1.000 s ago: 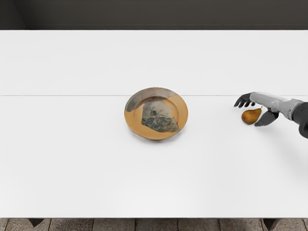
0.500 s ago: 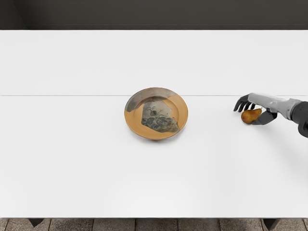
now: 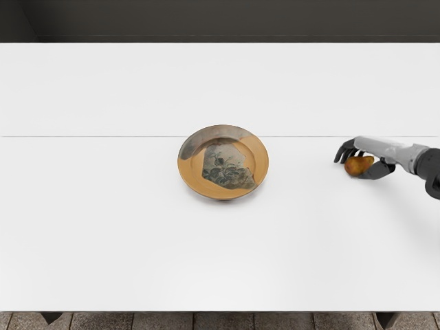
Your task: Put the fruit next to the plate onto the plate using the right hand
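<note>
Head view: right robot hand (image 3: 375, 147) curls around pear (image 3: 357, 165), hiding its stem end.

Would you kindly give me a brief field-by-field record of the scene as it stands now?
table: white, seen from above at a slant
plate: orange-brown rim, grey patterned middle, near the table's centre, nothing on it
pear: brownish-orange, well to the plate's right, apart from it
right hand: comes in from the right edge, fingers curled round the pear
left hand: not in view
lifted or resting: cannot tell
task state: pear grasped, not yet on the plate
</note>
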Action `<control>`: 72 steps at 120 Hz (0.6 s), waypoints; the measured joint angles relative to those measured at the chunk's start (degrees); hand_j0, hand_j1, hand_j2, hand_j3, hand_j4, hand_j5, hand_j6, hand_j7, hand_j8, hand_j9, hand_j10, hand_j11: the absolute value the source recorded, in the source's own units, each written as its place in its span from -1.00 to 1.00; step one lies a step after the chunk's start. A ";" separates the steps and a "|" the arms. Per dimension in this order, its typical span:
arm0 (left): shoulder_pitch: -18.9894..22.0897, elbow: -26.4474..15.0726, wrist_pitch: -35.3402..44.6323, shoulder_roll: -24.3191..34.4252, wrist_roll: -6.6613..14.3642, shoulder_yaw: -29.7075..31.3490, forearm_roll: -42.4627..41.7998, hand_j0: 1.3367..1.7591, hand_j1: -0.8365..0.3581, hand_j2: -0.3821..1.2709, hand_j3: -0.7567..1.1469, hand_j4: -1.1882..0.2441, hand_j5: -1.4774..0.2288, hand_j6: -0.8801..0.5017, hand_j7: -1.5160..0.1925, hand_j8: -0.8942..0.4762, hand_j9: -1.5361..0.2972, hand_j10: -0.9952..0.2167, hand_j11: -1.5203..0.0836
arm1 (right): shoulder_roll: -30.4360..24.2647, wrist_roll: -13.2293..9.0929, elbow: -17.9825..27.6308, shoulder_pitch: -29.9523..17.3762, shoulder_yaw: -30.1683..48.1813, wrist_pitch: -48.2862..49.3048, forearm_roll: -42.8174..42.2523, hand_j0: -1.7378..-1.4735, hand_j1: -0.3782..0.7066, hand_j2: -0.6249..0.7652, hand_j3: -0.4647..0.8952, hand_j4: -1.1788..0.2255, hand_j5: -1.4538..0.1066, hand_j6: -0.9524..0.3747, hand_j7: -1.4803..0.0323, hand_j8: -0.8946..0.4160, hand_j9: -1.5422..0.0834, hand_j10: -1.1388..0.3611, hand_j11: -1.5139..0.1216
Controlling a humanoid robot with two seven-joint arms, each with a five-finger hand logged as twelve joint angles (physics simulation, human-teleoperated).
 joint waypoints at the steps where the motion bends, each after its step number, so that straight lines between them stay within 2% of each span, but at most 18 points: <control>1: -0.02 0.00 0.00 0.00 0.00 0.00 0.00 0.52 0.94 -0.53 -0.21 0.63 0.70 0.24 0.74 0.27 0.65 0.61 0.86 | 0.00 0.00 -0.01 0.00 -0.01 -0.01 0.01 -0.38 0.25 -0.20 -0.32 -0.07 0.11 -0.33 0.13 -0.27 0.14 -0.06 0.08; 16: 0.03 0.00 0.00 0.00 0.00 0.00 0.01 0.52 0.94 -0.53 -0.21 0.63 0.70 0.24 0.74 0.27 0.65 0.61 0.86 | 0.02 0.02 -0.24 -0.03 -0.06 -0.01 0.11 -0.37 0.26 -0.21 -0.32 -0.06 0.11 -0.33 0.13 -0.27 0.14 -0.05 0.09; 29: 0.01 0.00 0.00 0.00 0.00 0.00 0.00 0.52 0.94 -0.53 -0.21 0.63 0.70 0.24 0.74 0.27 0.65 0.61 0.86 | 0.08 0.01 -0.33 -0.03 -0.08 -0.16 0.19 -0.37 0.26 -0.13 -0.32 -0.07 0.08 -0.33 0.11 -0.28 0.12 -0.05 0.07; 72: 0.04 0.00 0.00 0.00 0.00 0.01 0.01 0.52 0.94 -0.53 -0.21 0.63 0.70 0.24 0.74 0.27 0.65 0.61 0.86 | 0.11 0.02 -0.78 -0.08 -0.07 -0.26 0.42 -0.34 0.21 0.05 -0.32 -0.26 -0.16 -0.42 -0.13 -0.32 -0.10 -0.06 -0.16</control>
